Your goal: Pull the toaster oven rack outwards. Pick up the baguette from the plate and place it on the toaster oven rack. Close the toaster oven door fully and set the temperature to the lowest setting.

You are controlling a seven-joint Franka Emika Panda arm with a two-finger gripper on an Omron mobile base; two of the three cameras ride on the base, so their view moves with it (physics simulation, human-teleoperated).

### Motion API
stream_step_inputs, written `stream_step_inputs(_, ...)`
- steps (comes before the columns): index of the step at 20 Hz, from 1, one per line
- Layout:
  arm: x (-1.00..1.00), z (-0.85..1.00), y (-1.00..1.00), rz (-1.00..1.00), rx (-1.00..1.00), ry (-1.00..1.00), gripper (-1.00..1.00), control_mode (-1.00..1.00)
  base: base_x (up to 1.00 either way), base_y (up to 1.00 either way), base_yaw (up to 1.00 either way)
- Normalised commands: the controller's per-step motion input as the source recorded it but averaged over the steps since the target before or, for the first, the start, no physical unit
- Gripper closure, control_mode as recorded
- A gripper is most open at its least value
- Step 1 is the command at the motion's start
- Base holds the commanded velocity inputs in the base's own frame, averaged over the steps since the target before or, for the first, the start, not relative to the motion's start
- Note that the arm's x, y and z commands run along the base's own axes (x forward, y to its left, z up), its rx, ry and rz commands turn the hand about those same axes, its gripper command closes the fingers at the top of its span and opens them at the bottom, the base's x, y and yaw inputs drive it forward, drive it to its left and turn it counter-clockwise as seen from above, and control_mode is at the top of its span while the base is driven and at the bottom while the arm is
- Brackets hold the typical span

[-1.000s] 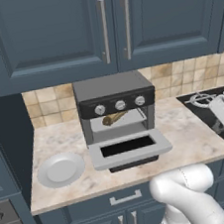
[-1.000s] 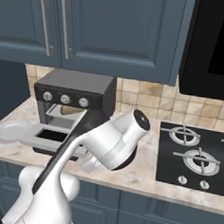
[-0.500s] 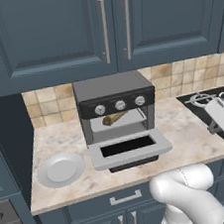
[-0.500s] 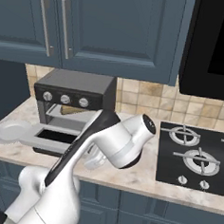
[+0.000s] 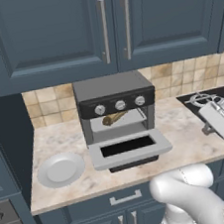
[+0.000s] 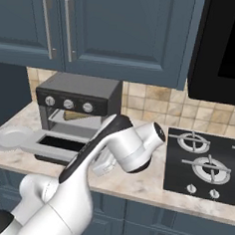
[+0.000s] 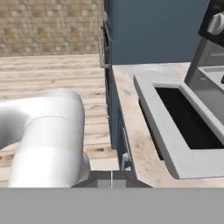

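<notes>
The toaster oven [image 5: 113, 89] stands at the back of the counter with its door [image 5: 161, 146] folded down flat. The tan baguette [image 5: 115, 117] lies on the pale rack [image 5: 133, 122] inside the cavity. The white plate [image 5: 60, 169] sits bare to the left of the door. My gripper [image 5: 212, 116] hovers shut and holding nothing over the counter's right side, well right of the door. In the hand view its dark fingertips [image 7: 111, 178] are pressed together, and the open door [image 7: 162, 131] lies ahead on the right.
A black gas hob [image 6: 201, 163] occupies the counter to the right of the oven. Three silver knobs [image 5: 119, 104] line the oven's control strip. Blue wall cabinets [image 5: 112, 24] hang above. My own forearm [image 6: 132, 148] crosses in front of the counter in the right base view.
The hand has dropped slightly and drifted a little left over the counter's right side, and the forearm has swung with it. The oven, baguette and plate have not moved.
</notes>
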Motion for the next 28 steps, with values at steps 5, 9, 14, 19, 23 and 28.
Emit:
stream_step_inputs(5,0.18,-0.22,0.0,0.0,0.02,0.01,1.0,-1.0,0.0,0.0,0.0)
stream_step_inputs(9,0.18,-0.25,0.0,0.0,0.02,0.0,1.0,-1.0,0.0,0.0,0.0)
stream_step_inputs(14,0.18,-0.3,0.0,0.0,0.01,0.01,1.0,-1.0,0.0,0.0,0.0)
stream_step_inputs(19,0.2,-0.34,0.0,0.0,0.0,0.04,1.0,-1.0,0.0,0.0,0.0)
stream_step_inputs(23,0.2,-0.29,0.0,0.0,0.02,0.07,1.0,-1.0,0.0,0.0,0.0)
stream_step_inputs(28,0.21,-0.2,0.0,0.0,0.05,0.09,1.0,-1.0,0.0,0.0,0.0)
